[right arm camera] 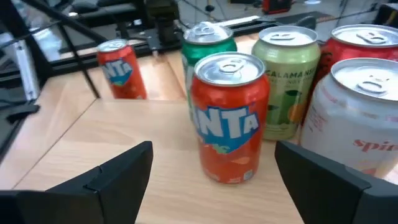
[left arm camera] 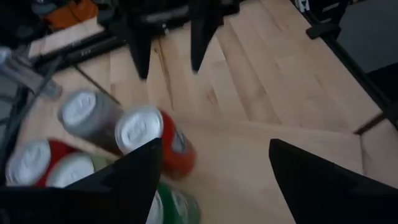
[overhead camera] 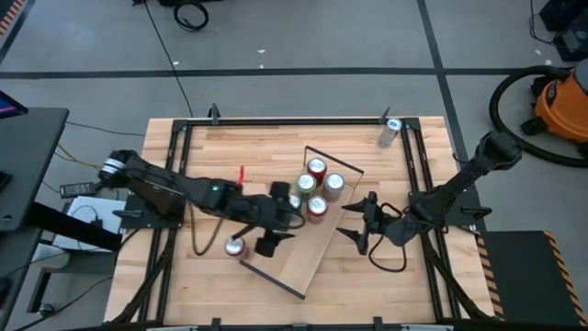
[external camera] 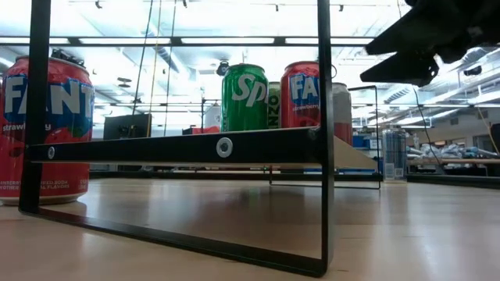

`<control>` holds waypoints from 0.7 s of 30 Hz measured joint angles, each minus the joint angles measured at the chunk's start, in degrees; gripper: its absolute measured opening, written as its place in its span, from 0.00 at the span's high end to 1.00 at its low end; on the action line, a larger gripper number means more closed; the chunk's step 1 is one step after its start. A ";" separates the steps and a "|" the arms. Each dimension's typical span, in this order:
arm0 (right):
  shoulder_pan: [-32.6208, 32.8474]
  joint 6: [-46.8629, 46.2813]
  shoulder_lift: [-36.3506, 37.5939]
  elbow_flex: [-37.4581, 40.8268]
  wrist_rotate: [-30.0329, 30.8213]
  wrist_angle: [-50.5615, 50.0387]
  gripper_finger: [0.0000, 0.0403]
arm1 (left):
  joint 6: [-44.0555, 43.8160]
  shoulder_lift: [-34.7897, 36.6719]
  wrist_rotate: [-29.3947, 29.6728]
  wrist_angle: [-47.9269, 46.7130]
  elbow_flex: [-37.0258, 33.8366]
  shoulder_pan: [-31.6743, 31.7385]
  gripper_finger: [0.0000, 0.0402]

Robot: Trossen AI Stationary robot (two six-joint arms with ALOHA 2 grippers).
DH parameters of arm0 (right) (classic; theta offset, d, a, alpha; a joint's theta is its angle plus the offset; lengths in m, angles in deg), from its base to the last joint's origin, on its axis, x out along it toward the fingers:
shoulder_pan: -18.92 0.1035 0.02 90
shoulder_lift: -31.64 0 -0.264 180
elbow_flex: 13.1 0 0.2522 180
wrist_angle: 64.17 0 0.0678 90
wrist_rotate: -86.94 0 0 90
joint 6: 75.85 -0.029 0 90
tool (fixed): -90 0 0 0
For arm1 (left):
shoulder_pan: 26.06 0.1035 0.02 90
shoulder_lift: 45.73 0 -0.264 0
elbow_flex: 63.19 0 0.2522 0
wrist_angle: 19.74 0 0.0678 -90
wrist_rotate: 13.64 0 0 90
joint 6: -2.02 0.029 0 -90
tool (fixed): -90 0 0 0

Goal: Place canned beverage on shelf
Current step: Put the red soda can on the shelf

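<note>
The shelf (overhead camera: 292,259), a light-wood board on black wire ends, lies slantwise at the table's middle. Several cans stand upright on its far half. Nearest my right gripper is an orange Fanta can (right arm camera: 229,118), with a green can (right arm camera: 208,41), a pale Calamansi can (right arm camera: 287,78) and a white can (right arm camera: 364,115) around it. A red Fanta can (overhead camera: 236,245) stands on the tabletop left of the shelf. My left gripper (overhead camera: 280,230) hovers open above the shelf beside the cans (left arm camera: 140,127). My right gripper (overhead camera: 355,221) stands open just right of the shelf, pointing at the orange can and apart from it.
A silver can (overhead camera: 390,131) stands alone at the table's far right corner. Black rails (overhead camera: 418,184) run along the table's left and right sides. The shelf's near half (right arm camera: 124,143) is bare board. The shelf's wire end frame (external camera: 324,140) rises at the near end.
</note>
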 joint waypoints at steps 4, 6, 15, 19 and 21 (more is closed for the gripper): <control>1.01 1.78 1.58 -0.02 -2.88 -0.67 0.14 | -5.19 4.34 0.07 2.26 -7.30 -1.12 0.25; 1.44 2.35 2.22 0.04 -2.91 -1.37 0.14 | -7.33 5.47 0.13 2.10 -9.78 -1.96 0.25; 1.65 3.65 3.29 0.00 -3.90 -2.49 0.14 | -17.59 12.62 2.37 -3.54 -15.88 -7.03 0.25; 1.61 4.61 3.55 0.00 -3.84 -2.92 0.14 | -23.82 16.51 5.23 -10.84 -16.91 -10.29 0.25; 1.58 4.79 3.53 0.00 -3.84 -3.28 0.14 | -27.26 17.66 5.64 -16.67 -17.18 -11.69 0.25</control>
